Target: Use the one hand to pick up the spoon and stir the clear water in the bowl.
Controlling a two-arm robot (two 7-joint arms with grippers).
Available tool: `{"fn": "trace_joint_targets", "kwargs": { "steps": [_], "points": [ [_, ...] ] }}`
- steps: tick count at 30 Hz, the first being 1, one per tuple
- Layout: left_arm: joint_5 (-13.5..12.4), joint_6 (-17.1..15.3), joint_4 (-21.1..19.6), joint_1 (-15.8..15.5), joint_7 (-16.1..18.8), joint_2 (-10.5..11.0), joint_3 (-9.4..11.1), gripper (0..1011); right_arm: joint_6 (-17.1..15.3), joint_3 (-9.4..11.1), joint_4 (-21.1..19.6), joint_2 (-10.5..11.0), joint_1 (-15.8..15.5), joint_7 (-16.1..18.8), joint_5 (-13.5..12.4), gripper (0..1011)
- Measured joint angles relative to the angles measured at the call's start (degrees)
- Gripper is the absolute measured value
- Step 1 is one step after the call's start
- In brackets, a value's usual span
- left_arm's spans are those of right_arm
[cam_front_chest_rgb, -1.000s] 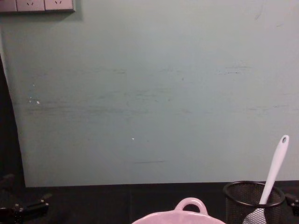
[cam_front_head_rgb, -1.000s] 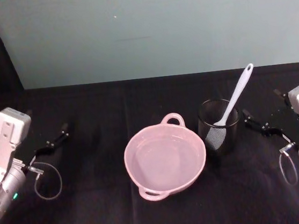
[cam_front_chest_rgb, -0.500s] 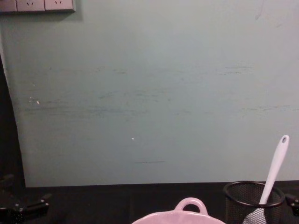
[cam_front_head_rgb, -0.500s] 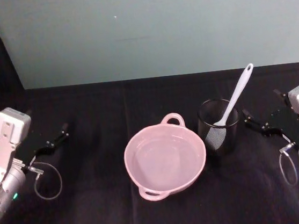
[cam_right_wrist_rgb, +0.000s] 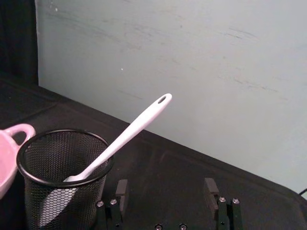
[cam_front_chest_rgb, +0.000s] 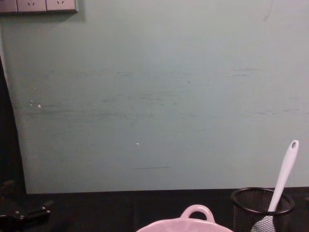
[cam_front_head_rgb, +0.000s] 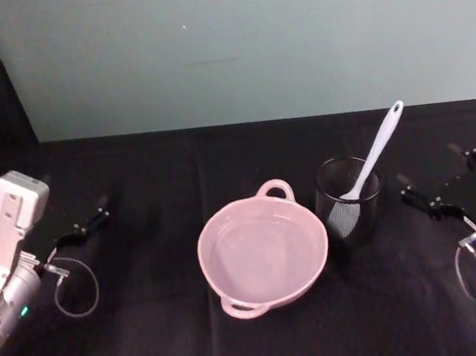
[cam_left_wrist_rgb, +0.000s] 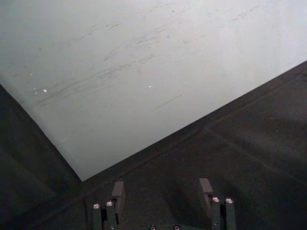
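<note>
Head view shows the job barely begun. The spoon stands in the mesh cup, blade down, with the handle leaning up toward the far right of the table and its holed end well above the rim. The cup sits just right of the bowl, which is mid-table, a little toward the front edge; I cannot tell whether the two touch. A faint ring inside the bowl looks like the water line. The right gripper hangs low near the table's right edge, a short way right of the cup, with its fingers spread and holding nothing. The right wrist view looks out between those open fingers at the cup and the leaning handle. The left gripper is parked near the left edge, well apart from everything, its fingers also apart and empty. I'd judge this to be the reach-for-the-spoon step, with the right arm the natural one for it. The next move calls for raising the gripper to the upper handle, bringing a finger to either side of it and closing. The spoon should then be drawn up along its lean, so the blade clears the rim without tipping the light cup, and carried left over the bowl.
</note>
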State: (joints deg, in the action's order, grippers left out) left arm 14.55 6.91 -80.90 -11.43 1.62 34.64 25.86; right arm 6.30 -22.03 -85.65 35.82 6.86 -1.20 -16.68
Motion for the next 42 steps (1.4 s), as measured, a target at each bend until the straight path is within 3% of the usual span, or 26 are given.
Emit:
{"fn": "trace_joint_targets", "kwargs": {
  "steps": [15,24,42],
  "points": [
    [0.0,0.0,0.0,0.0,0.0,0.0,0.0,1005,-0.52,6.17,-5.95,1.4,-7.08,1.31,-3.76,1003],
    [0.0,0.0,0.0,0.0,0.0,0.0,0.0,1005,-0.59,8.59,-8.62,1.32,-9.37,3.19,-5.63,1003],
    [0.0,0.0,0.0,0.0,0.0,0.0,0.0,1005,-1.85,11.36,-8.44,-3.81,-8.94,7.31,-10.27,1003]
  ]
}}
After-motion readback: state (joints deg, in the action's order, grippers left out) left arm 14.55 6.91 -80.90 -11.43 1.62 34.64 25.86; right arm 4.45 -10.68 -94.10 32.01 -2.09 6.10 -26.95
